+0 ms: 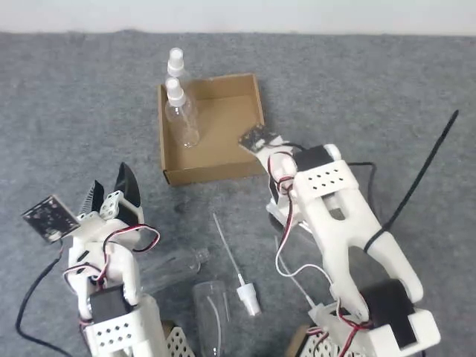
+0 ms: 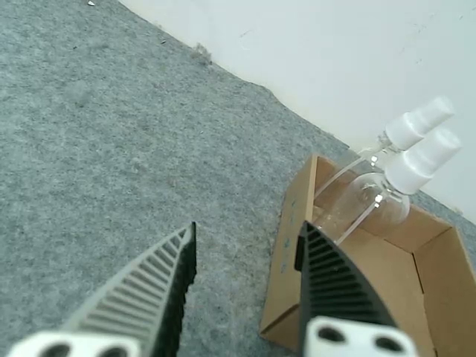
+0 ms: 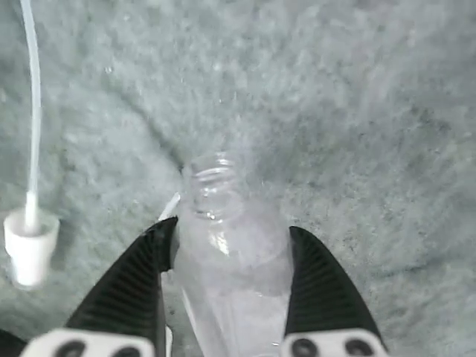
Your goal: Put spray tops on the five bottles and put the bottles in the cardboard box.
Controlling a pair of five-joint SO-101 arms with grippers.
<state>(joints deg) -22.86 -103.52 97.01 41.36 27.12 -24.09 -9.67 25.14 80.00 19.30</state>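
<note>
From above I see the cardboard box [image 1: 223, 126] at the far centre of the grey surface [image 1: 74, 97], with two capped bottles [image 1: 182, 119] at its left wall and two loose spray tops [image 1: 248, 296] lying near. The left wrist view shows the left end effector [image 2: 245, 275] open and empty, left of the box. The right wrist view shows the right end effector [image 3: 232, 230] clamped on an uncapped bottle [image 3: 214, 190].

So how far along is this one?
Done: two capped bottles sit in the cardboard box. In hand: the right hand grips an uncapped bottle; the left hand is open, holding nothing. Left: one more bare bottle, one bottle with a spray tube inside and two loose spray tops lie on the carpet, so three bottles need boxing and two of them need tops.
</note>
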